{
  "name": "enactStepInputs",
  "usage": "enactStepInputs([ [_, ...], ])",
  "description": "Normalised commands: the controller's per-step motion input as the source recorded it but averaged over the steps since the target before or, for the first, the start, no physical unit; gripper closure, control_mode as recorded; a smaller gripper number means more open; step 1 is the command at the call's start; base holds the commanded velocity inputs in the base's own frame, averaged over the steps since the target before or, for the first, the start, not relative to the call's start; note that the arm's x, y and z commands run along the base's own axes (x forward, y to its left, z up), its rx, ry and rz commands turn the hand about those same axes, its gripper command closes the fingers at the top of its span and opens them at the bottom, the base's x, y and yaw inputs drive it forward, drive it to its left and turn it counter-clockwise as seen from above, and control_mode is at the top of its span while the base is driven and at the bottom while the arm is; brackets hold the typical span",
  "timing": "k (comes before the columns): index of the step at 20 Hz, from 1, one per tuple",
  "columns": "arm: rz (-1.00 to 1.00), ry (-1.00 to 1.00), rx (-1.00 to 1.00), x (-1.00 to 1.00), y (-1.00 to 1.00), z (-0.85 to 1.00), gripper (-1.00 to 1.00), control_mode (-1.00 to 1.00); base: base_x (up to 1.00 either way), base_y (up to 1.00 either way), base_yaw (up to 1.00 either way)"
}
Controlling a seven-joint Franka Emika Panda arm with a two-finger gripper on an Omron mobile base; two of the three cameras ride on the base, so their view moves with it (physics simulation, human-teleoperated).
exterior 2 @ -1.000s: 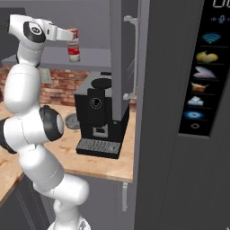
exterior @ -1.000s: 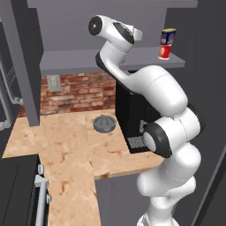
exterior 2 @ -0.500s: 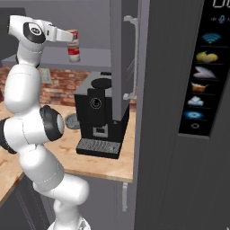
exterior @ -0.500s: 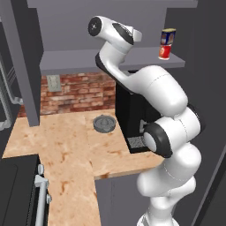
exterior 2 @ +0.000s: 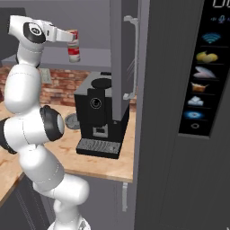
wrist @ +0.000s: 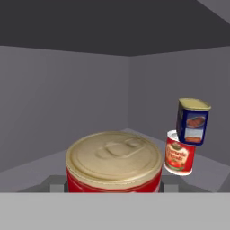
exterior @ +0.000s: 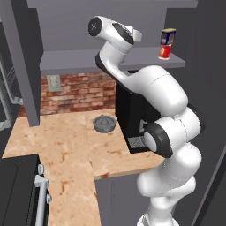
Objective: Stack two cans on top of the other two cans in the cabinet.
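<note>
Change since the earlier frames: none to note; arm, cans and views sit as they did a second ago. Item one, the end effector (exterior 2: 71, 38): partly open, its jaws set around a red can (exterior 2: 73, 46) held up at cabinet height; in the hand view that can's gold lid sits directly ahead and close. Item two, first stack: the dark-blue can (exterior: 167, 36) rests on a red-and-white can (exterior: 164, 51) on the shelf board (exterior: 88, 59) of the cabinet, towards its right end, the blue one slightly tilted. Item three, the remaining base can: it stands under the held can. Step in hand, as you should read it: setting the second can on its stack. Your next move calls for opening the gripper to release the held can, then backing away.
</note>
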Motion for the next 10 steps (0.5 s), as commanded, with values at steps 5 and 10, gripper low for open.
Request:
enactStepInputs([
  [5, 0.0, 0.0, 0.0, 0.13, 0.0, 0.0, 1.0, -1.0, 0.0, 0.0, 0.0],
  [10, 0.0, 0.0, 0.0, 0.18, 0.0, 0.0, 1.0, -1.0, 0.0, 0.0, 0.0],
])
